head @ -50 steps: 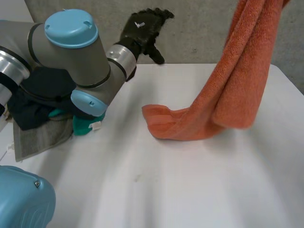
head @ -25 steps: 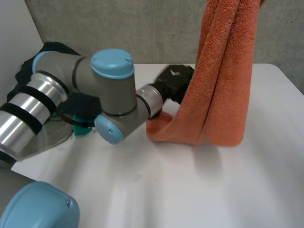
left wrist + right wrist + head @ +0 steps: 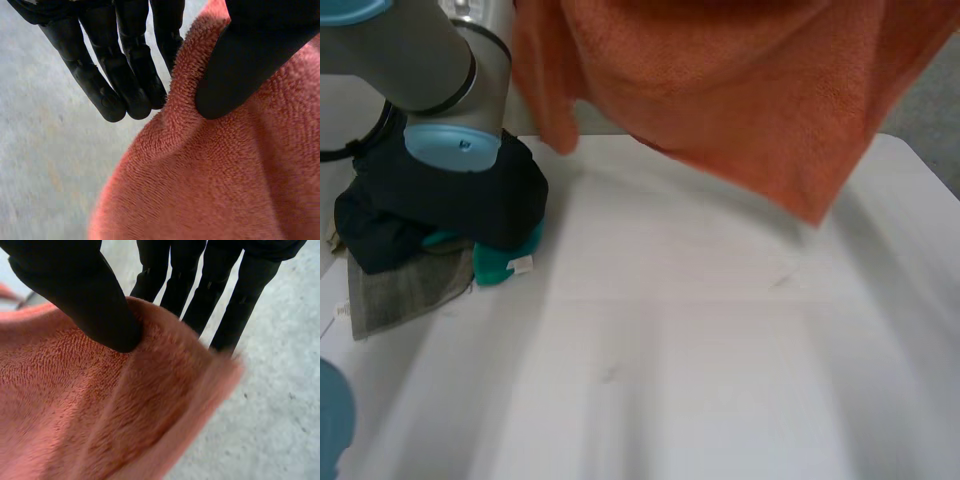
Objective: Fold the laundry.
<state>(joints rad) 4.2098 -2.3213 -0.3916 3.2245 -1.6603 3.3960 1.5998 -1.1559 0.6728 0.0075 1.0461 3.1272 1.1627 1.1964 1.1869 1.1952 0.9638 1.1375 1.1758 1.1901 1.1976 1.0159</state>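
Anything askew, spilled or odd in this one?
The orange terry towel hangs lopsided: pinched by the left hand and right hand, it droops to one low corner on the robot's right over the white table. The heap of dark, teal and grey clothes at the table's left edge is unsorted.

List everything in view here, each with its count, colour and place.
towel: one, orange, held up and spread over the far side of the table
garment: one, dark, top of the pile at the table's left edge
teal garment: one, teal, poking out from under the dark garment
cloth: one, grey, flat at the bottom of the pile
table: one, white, under everything
left arm: one, grey with a light-blue cap, above the pile
left hand: one, black, pinching the towel between thumb and fingers
right hand: one, black, pinching the towel between thumb and fingers
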